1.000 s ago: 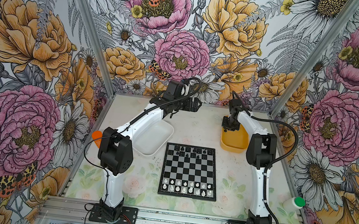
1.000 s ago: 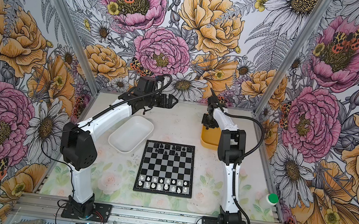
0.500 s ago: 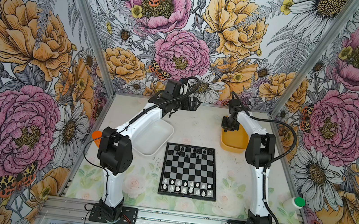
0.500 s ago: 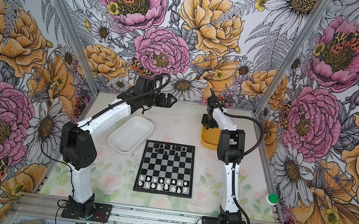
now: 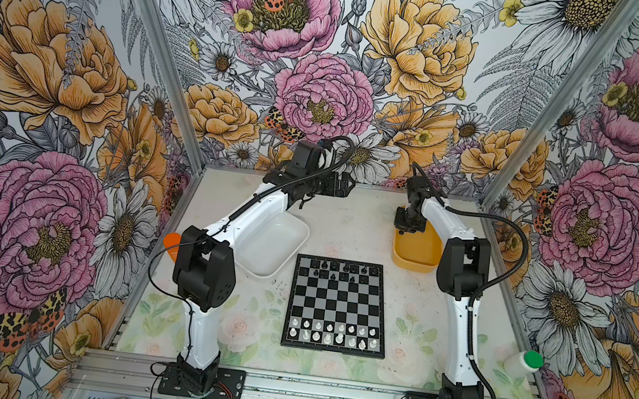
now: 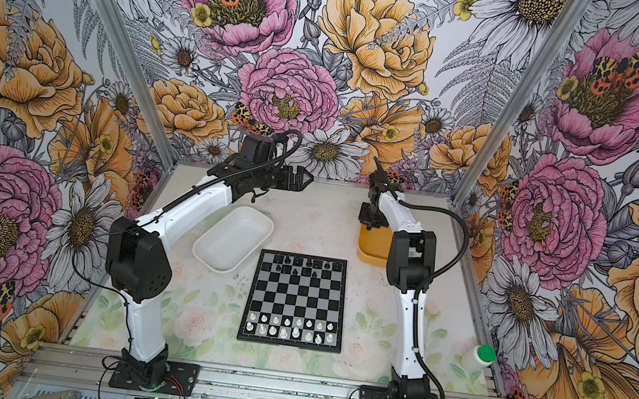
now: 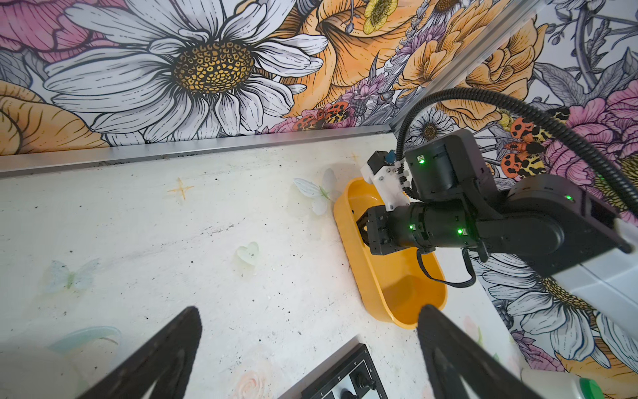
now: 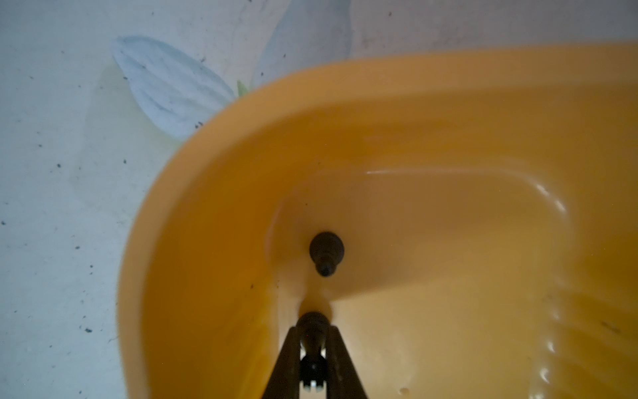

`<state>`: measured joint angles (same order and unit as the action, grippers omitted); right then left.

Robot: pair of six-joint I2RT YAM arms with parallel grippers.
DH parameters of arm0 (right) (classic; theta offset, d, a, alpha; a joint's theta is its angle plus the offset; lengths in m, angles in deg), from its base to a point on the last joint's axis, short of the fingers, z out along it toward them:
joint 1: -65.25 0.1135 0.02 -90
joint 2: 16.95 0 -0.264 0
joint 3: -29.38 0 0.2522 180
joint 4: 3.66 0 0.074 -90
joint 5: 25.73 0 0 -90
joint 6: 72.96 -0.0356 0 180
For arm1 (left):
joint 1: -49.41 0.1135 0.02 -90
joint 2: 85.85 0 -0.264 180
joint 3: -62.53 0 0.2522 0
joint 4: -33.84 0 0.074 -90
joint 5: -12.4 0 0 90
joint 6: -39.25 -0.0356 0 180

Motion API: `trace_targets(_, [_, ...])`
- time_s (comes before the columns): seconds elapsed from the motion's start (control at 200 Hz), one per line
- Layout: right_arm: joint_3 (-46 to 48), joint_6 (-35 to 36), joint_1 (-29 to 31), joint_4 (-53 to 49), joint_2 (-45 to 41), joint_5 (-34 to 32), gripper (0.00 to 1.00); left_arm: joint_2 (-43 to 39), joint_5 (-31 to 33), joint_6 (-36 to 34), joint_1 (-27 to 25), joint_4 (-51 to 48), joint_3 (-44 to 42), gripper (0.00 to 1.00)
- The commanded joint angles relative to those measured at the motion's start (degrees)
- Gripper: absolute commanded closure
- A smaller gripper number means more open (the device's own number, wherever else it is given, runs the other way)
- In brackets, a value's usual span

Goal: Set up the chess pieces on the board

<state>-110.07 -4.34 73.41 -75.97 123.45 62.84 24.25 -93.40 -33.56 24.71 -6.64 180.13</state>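
Observation:
The board lies mid-table, with black chess pieces along its far rows and white ones along its near rows. My right gripper points down into the yellow tub and is shut on a small black piece. A second black piece lies on the tub's floor just ahead of it. My left gripper hangs wide open above the bare back of the table, holding nothing.
A white tub sits left of the board, partly under the left arm. A white bottle with a green cap stands at the right edge. An orange object shows behind the left arm's elbow. The back wall is close behind both grippers.
The right jaws have closed the last bit onto the black piece in the yellow tub. Both arms have barely moved.

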Motion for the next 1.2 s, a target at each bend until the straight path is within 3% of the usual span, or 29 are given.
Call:
trace_targets(0.0, [-1.43, 0.18, -0.26, -0.71, 0.02, -0.15, 0.86, -2.51, -1.17, -0.13, 0.63, 0.96, -1.09, 0.01])
trace_targets(0.34, [2.75, 1.52, 0.27, -2.06, -7.35, -2.24, 0.87, -5.29, 0.01, -1.01, 1.51, 1.01, -5.34, 0.01])
trace_targets(0.575, [5.94, 1.79, 2.13, -2.98, -13.5, -3.35, 0.87, -13.08, 1.92, -1.72, 3.46, 1.26, -11.89, 0.01])
trace_targets(0.956, [6.6, 0.95, 10.6, -5.52, -20.56, -4.38, 0.87, -30.83, 4.01, -2.17, 9.63, 0.3, -29.58, 0.01])
trace_targets(1.191, [7.91, 0.03, 17.27, -5.77, -22.81, -2.8, 0.87, -44.11, 7.27, 0.25, 10.38, -3.94, -39.06, 0.01])
